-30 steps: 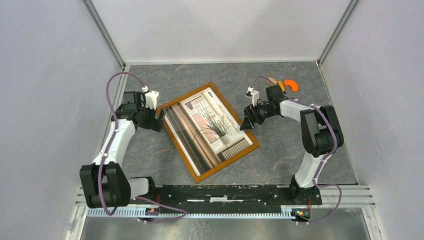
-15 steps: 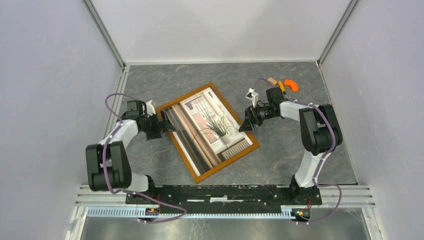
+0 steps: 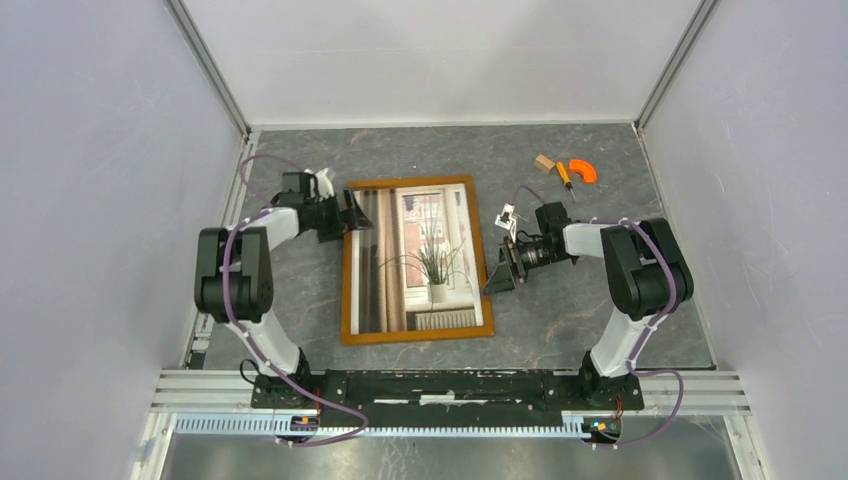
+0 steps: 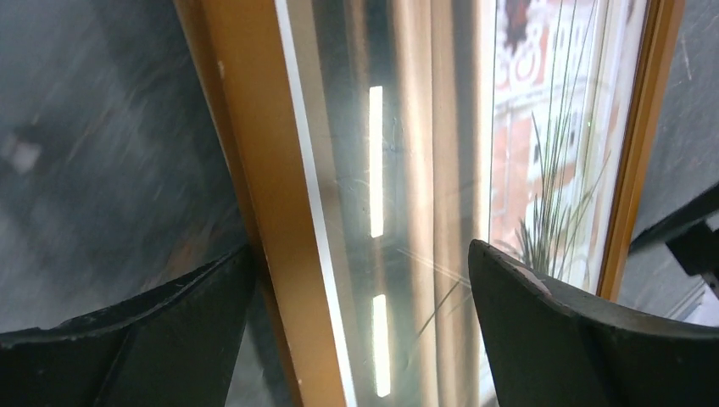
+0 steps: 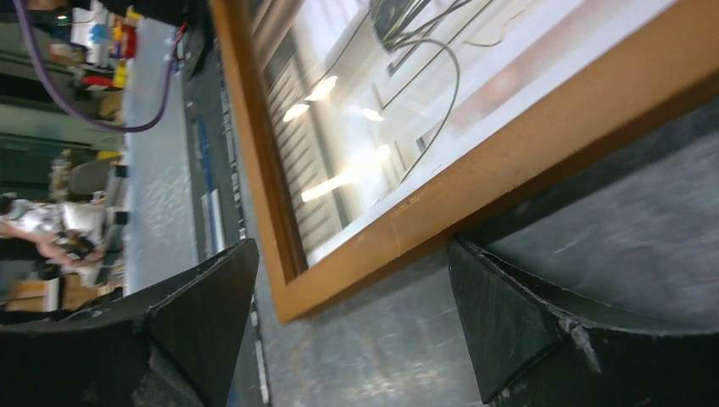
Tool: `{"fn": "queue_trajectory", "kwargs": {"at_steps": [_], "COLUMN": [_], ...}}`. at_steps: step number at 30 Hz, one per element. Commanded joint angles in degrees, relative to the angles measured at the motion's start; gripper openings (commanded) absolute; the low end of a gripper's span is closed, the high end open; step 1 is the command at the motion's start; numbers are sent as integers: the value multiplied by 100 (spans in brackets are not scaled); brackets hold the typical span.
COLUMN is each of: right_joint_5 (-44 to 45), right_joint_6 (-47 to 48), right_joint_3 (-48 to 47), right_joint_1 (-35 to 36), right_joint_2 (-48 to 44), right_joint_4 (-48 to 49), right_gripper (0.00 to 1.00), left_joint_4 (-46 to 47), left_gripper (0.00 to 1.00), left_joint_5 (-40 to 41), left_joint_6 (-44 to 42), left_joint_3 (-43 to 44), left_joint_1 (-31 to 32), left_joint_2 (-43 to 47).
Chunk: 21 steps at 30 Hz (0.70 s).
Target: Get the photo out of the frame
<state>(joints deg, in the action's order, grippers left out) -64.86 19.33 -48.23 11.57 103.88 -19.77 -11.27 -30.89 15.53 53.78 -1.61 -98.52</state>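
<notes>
A robot lab cell: white panel walls (image 3: 90,150), aluminium rails (image 3: 690,384).

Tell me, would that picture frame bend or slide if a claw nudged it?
The frame probably stays stiff: its wooden border looks straight. Lying flat on the table, it likely slides rather than tips. Its reflective front may be breakable glass.

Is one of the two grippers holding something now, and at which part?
Nothing is held. The left gripper and the right gripper both have open jaws, each set around an opposite edge of the frame without closing on it.
</notes>
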Motion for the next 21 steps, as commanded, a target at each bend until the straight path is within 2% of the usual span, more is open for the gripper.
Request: {"fn": "queue_trajectory", "kwargs": {"at_steps": [1,4,8,15,21], "right_joint_5": [1406,1577,2039,2374,2370], "right_joint_6": [413,288,34,-145,-330], "right_joint_3": [562,631,659,458,-58], "right_joint_1": [147,151,141,20,-43], "right_joint_2": [287,69,-191,-602,-820], "right_joint_4": [-1021,-837,-506,-134,-142], "right_gripper": [90,89,89,90,93], "left_joint_4": [212,209,-181,-1237,-1711], "left_gripper": [100,100,100,100,96], "left_joint_5": [5,136,828,2922,3071], "left_joint_6": [392,475,171,-983,-1494], "left_joint_3": [379,352,211,-152,-427], "left_joint_1": [558,618,619,944,1324], "left_joint_2": [-703,-608,-3,1443,1791]}}
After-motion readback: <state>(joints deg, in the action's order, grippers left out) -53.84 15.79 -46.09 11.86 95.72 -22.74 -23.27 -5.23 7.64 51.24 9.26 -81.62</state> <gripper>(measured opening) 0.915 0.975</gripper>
